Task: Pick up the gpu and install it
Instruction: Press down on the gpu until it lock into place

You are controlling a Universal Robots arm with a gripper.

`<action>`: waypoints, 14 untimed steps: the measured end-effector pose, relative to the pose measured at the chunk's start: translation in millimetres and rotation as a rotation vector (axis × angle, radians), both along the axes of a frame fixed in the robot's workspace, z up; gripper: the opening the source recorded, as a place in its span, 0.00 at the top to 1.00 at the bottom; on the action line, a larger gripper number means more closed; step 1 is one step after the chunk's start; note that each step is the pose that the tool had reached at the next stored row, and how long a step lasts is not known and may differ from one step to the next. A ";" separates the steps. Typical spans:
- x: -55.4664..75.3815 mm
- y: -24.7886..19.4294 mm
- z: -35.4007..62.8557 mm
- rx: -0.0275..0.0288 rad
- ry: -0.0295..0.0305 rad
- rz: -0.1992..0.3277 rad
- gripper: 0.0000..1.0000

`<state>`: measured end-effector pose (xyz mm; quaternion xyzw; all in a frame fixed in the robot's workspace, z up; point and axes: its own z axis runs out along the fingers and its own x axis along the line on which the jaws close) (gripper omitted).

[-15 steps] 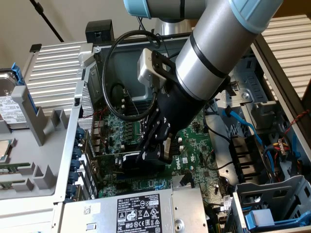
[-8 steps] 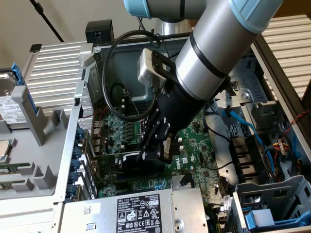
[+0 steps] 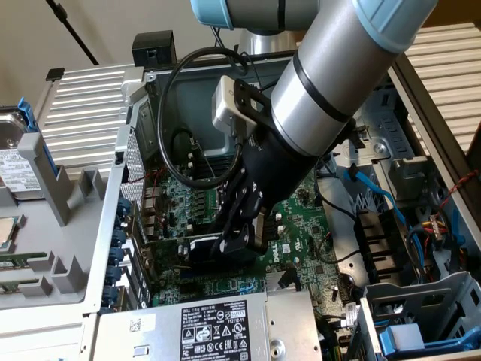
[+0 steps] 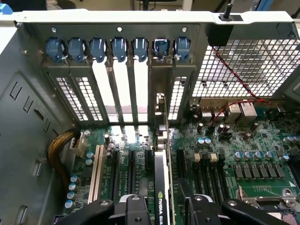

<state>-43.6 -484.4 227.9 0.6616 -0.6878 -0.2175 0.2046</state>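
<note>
One arm (image 3: 331, 83) angled down, gpu (image 4: 161, 187) slotted

An open computer case (image 3: 113, 195) lies on its side, exposing a large green motherboard (image 3: 301, 226). A row of blue slot clips (image 4: 117, 48) lines the rear wall. A power supply (image 3: 218, 327) with a white-lettered label sits alongside. Blue cables (image 3: 376, 192) run at the exterior view's right, and a hard drive (image 3: 15, 162) rests at its left.

Arm angled down, claw (image 3: 239, 235) fingers parted
</note>
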 end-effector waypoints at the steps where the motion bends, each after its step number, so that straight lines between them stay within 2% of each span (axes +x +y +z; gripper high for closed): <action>1: 0.1 0.0 0.0 0.0001 0.0000 0.000 0.60; 9: 0.1 0.0 0.9 -0.0005 0.0001 0.000 0.60; 14: 0.1 0.0 14.5 -0.0002 -0.0010 0.000 0.60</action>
